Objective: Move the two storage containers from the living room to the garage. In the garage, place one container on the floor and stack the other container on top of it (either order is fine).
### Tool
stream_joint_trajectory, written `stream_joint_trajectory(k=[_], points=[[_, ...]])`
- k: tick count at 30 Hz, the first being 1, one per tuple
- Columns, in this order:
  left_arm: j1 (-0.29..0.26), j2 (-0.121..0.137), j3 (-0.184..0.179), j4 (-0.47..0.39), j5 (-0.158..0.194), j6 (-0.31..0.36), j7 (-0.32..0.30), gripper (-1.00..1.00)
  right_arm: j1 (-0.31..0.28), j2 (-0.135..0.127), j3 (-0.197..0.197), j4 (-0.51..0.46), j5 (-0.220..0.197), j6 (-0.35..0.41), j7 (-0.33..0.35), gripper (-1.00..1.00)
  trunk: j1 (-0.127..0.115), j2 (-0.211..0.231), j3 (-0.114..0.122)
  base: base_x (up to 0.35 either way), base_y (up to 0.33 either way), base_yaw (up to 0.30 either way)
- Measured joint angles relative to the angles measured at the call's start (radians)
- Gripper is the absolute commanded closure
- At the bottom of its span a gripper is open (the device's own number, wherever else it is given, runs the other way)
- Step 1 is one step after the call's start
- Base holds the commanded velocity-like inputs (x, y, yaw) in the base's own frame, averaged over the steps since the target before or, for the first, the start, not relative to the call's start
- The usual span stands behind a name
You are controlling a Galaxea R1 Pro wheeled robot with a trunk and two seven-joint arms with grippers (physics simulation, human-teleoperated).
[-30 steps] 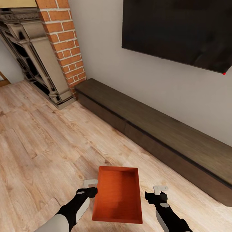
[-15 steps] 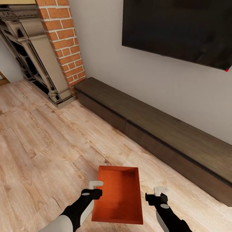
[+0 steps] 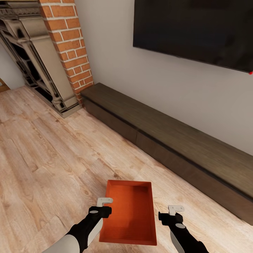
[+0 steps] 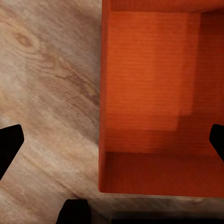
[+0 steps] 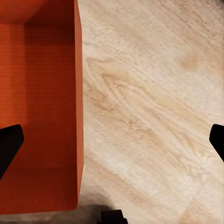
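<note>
Orange-red plastic is what you are working with: one storage container [image 3: 128,211] sits open-topped on the wood-plank floor [image 3: 45,151], near the long dark TV bench [image 3: 168,140] and well apart from the brick fireplace [image 3: 66,45].

Your left gripper [image 3: 104,201] hangs over the container's left wall, jaws spread wide; in the left wrist view one dark fingertip [image 4: 9,144] is out over the planks and the other over the bin's ribbed bottom, so the wall lies between them. Your right gripper [image 3: 175,208] is also spread, astride the container's right wall.

Keep the right gripper where it straddles its wall the way the left does. Then lower both evenly, close them on opposite walls at matching spots along the container, and lift level so it does not tip or twist.
</note>
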Motion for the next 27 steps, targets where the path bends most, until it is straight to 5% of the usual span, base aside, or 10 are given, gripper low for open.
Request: stream_joint_trajectory(k=[27], points=[[0.0,-0.001,0.0,0.0,0.0,0.0,0.0,-1.0,0.0,0.0,0.0,0.0,0.001,-0.005,-0.003,-1.0,0.104,-0.189,-0.086,0.0,0.0,0.0]])
